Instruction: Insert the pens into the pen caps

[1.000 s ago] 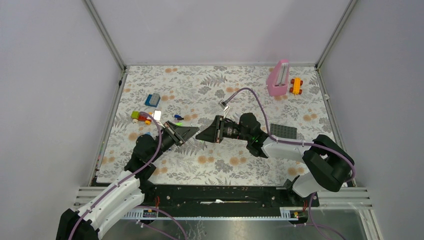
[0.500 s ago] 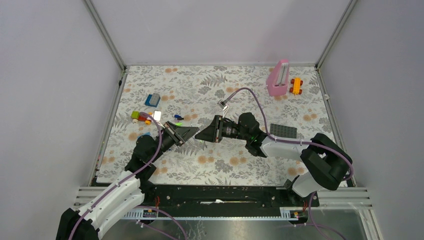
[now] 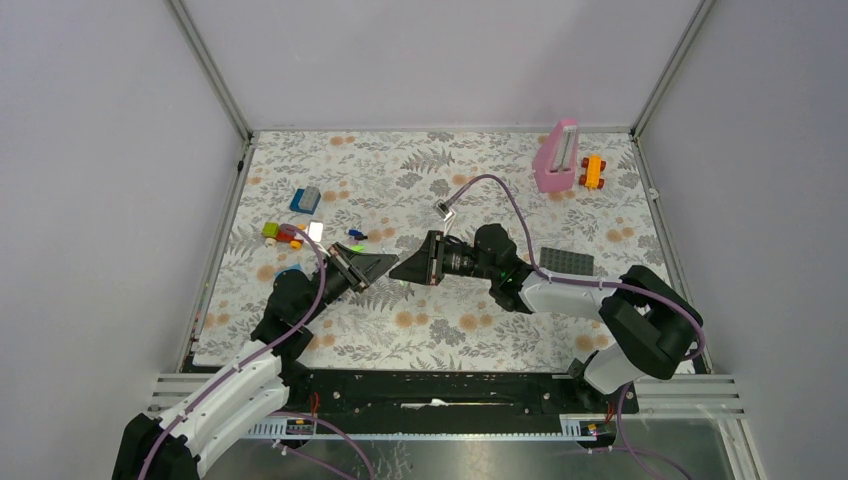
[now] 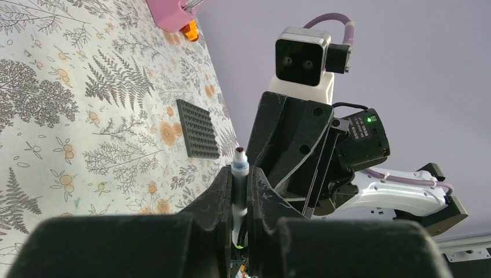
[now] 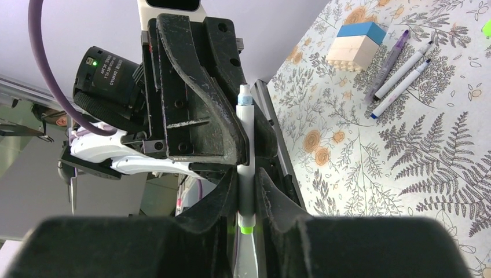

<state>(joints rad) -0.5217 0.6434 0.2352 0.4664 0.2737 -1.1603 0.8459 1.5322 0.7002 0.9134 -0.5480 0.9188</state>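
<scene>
In the top view my left gripper (image 3: 385, 264) and right gripper (image 3: 405, 268) meet tip to tip above the middle of the cloth. In the left wrist view the left gripper (image 4: 239, 176) is shut on a white pen (image 4: 239, 165). Its dark tip pokes out towards the back. In the right wrist view the right gripper (image 5: 246, 174) is shut on a white pen (image 5: 245, 133), apparently the same one. A bright green bit shows at its near end. Other pens (image 5: 405, 62) lie side by side. A blue cap (image 3: 355, 235) and a green cap (image 3: 357, 248) lie left of the grippers.
A pink box (image 3: 557, 155) and an orange brick (image 3: 593, 171) stand at the back right. A dark grey baseplate (image 3: 567, 262) lies by the right arm. A blue-and-white block (image 3: 305, 200) and small coloured bricks (image 3: 280, 234) sit at the left. Walls enclose the cloth.
The right gripper's jaws have closed in on the pen that the left gripper holds. The right arm has edged slightly left; the left arm has not moved.
</scene>
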